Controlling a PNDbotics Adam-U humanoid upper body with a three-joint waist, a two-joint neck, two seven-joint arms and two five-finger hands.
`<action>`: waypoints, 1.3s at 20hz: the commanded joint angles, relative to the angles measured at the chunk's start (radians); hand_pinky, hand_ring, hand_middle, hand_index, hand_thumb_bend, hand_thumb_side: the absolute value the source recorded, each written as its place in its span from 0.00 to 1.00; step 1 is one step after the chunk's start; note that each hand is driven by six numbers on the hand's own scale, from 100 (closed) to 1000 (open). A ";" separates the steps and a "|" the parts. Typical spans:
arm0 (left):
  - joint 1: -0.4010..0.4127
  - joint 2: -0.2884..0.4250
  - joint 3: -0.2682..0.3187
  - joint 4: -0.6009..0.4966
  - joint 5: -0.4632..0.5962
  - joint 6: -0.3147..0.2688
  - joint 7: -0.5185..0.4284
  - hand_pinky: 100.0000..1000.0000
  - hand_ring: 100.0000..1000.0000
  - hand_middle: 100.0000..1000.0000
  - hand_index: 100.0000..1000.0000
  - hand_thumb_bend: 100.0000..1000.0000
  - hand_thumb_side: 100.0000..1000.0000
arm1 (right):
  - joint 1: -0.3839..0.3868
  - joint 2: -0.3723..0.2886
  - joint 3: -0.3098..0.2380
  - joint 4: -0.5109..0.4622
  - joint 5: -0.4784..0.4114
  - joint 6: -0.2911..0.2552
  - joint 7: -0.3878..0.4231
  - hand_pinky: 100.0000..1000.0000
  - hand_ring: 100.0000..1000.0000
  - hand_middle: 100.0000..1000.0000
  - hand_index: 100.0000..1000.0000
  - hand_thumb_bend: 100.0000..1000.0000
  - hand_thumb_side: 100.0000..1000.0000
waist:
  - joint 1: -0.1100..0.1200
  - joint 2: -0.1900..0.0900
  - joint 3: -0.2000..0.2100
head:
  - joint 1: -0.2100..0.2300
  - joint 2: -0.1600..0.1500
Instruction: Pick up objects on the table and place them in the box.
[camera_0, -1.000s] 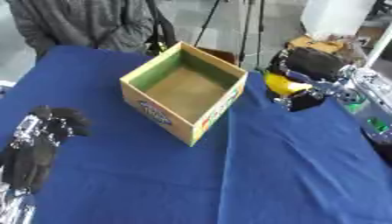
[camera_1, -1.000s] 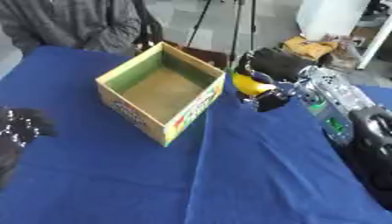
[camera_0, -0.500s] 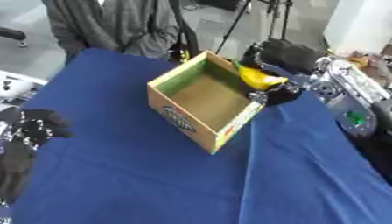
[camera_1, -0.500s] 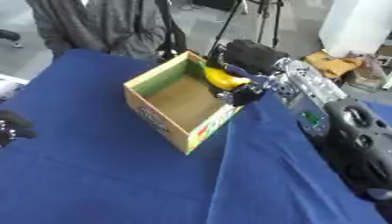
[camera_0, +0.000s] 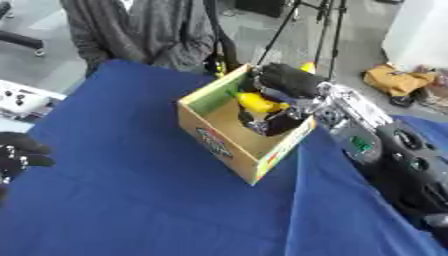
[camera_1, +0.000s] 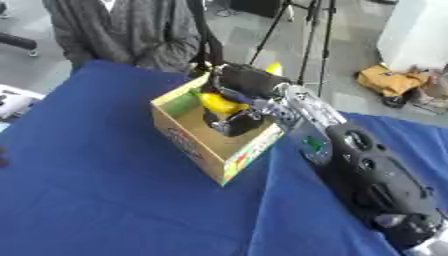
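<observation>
the box (camera_0: 229, 137) stands open on the blue desk (camera_0: 131, 200), a cardboard one with a green inner wall on its far side and printed colours on its outer faces. the right hand (camera_0: 278, 111) reaches over the box's far right rim and hangs inside the opening, its fingers (camera_1: 229, 121) curled around a banana (camera_0: 254, 102). the banana is yellow and sits well above the box's floor, near the far wall, held in the hand and not lying loose. the black and silver forearm runs from the hand away to the right of the box, over the desk's edge on that side.

the left hand (camera_0: 16, 156) shows well to the left of the box, at the desk's near left edge, apart from everything; only a part of it is in view and i cannot tell how its fingers are set.

beyond the box, at the far edge of the desk, a person in a grey top (camera_0: 140, 30) stands close to the corner, touching nothing on the desk.
</observation>
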 joint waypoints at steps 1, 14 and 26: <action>-0.019 -0.001 -0.006 -0.018 0.002 -0.001 -0.008 0.59 0.62 0.52 0.64 0.29 0.94 | -0.012 0.001 -0.007 0.043 -0.004 -0.007 -0.024 0.32 0.13 0.06 0.14 0.00 0.16 | 0.007 -0.009 0.006 | -0.014 -0.025; -0.023 -0.007 -0.016 -0.015 -0.001 -0.001 -0.020 0.59 0.62 0.52 0.64 0.29 0.94 | -0.007 0.014 -0.005 0.097 0.014 -0.042 -0.078 0.66 0.69 0.70 0.66 0.00 0.17 | 0.012 0.008 0.000 | -0.017 -0.028; -0.005 0.002 -0.008 -0.006 -0.010 -0.002 -0.016 0.59 0.62 0.52 0.64 0.30 0.94 | -0.014 -0.021 -0.035 -0.064 -0.097 -0.004 -0.126 0.64 0.69 0.69 0.70 0.00 0.28 | 0.018 -0.008 -0.066 | 0.019 -0.018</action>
